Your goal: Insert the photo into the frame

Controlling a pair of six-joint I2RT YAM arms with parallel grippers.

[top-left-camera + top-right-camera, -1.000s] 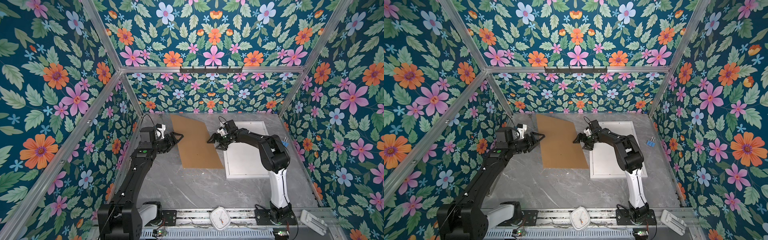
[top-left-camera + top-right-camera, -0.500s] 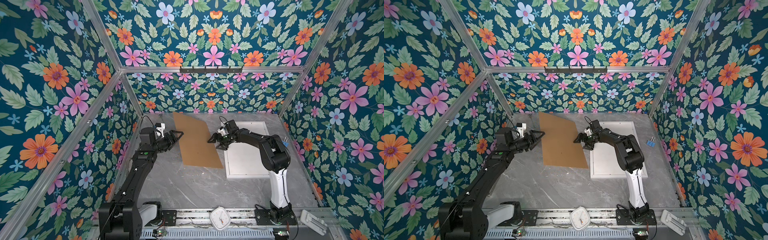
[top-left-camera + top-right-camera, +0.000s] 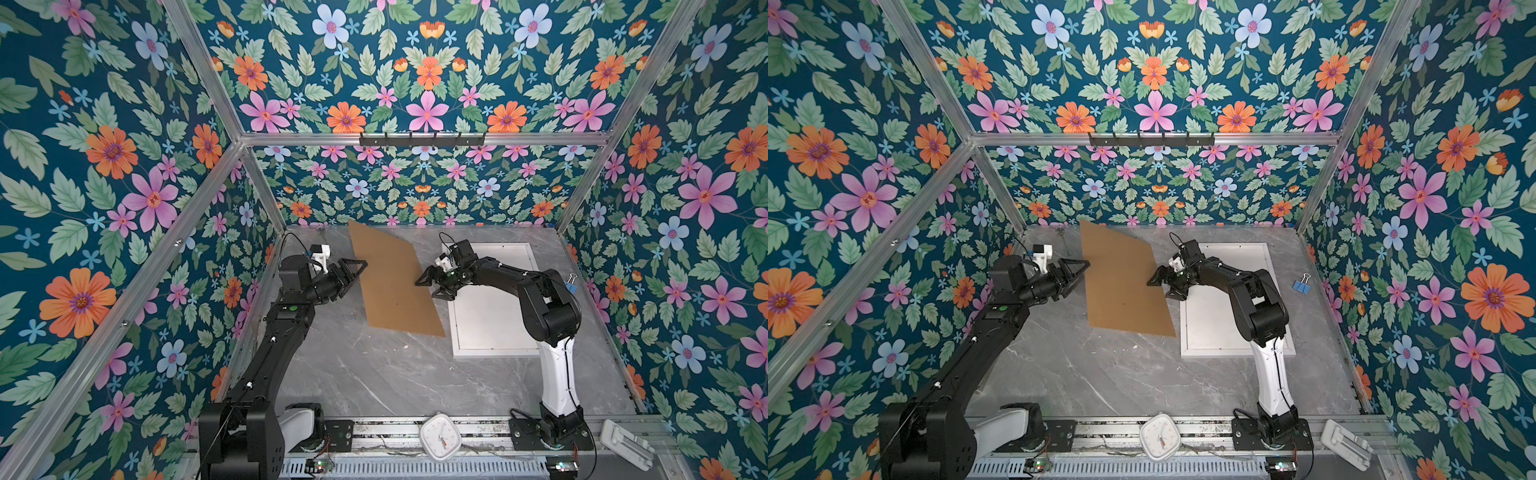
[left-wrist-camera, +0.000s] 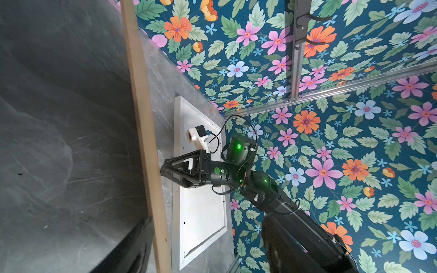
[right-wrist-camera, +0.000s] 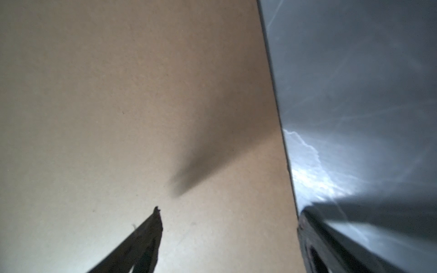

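Frame (image 3: 494, 353): white, narrow moulded border; lies flat on the right half of the grey marble table (image 3: 374, 382), partly under the right arm; also seen in the left wrist view (image 4: 177, 189)

White panel (image 3: 486, 320): fills the frame's opening; cannot tell whether it is the photo lying face down

Brown backing board (image 3: 395, 286): mid-table in both top views (image 3: 1125, 282), skewed; right edge just beside the frame's left side; far left corner shows against the back wall, so it looks lifted rather than flat

Left gripper (image 3: 356, 277): at the board's left edge, jaws wide, upper fingertip over that edge; cannot tell whether it bears the board

Right gripper (image 3: 424, 290): at the board's right edge, jaws wide; in the right wrist view one finger (image 5: 151, 236) lies over the board's face, the other off its edge

Blue binder clip (image 3: 572, 282): on the table right of the frame, apart

White clock (image 3: 440, 436): on the front rail between the arm bases
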